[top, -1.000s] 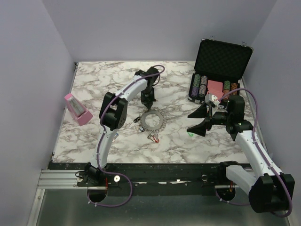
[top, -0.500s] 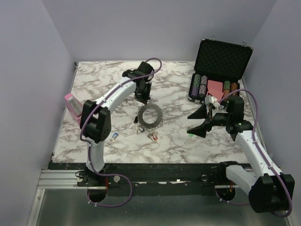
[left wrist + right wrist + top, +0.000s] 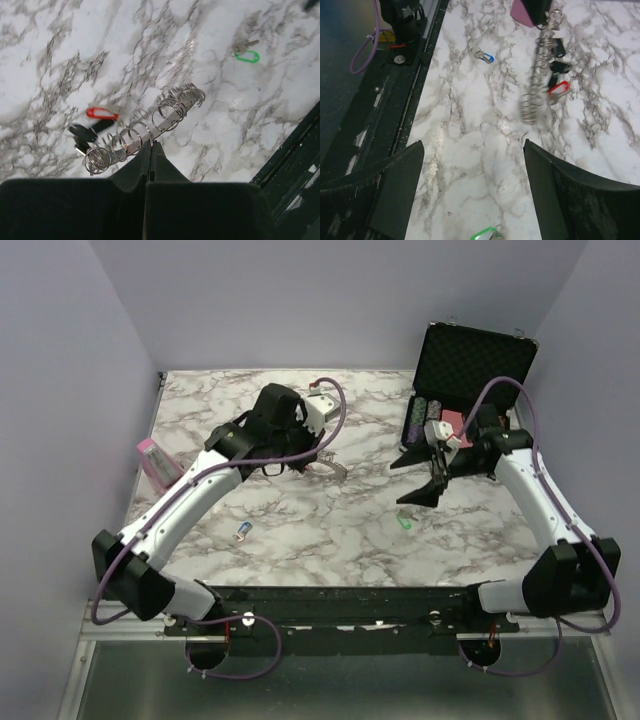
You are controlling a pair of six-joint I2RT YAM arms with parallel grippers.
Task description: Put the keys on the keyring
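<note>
My left gripper (image 3: pixel 151 145) is shut on the keyring (image 3: pixel 145 131), a silvery ring of small loops held edge-on above the marble. A red key (image 3: pixel 102 113) and a black key (image 3: pixel 87 132) dangle from the ring. In the top view the keyring (image 3: pixel 328 466) hangs at mid-table under the left gripper (image 3: pixel 300 455). A blue key (image 3: pixel 241 532) lies on the marble near the front left, and a green key (image 3: pixel 404 522) lies below my right gripper (image 3: pixel 413 480). That gripper is open and empty. Its wrist view shows the keyring (image 3: pixel 540 75) ahead and the green key (image 3: pixel 487 234) between the fingers.
An open black case (image 3: pixel 470 365) with striped poker chips stands at the back right, close behind the right arm. A pink object (image 3: pixel 155 465) leans by the left wall. The table's front edge and black rail (image 3: pixel 405 30) lie to the left in the right wrist view.
The left arm swung out and lifted the keyring off the table with the red and black keys. The right gripper barely moved.
</note>
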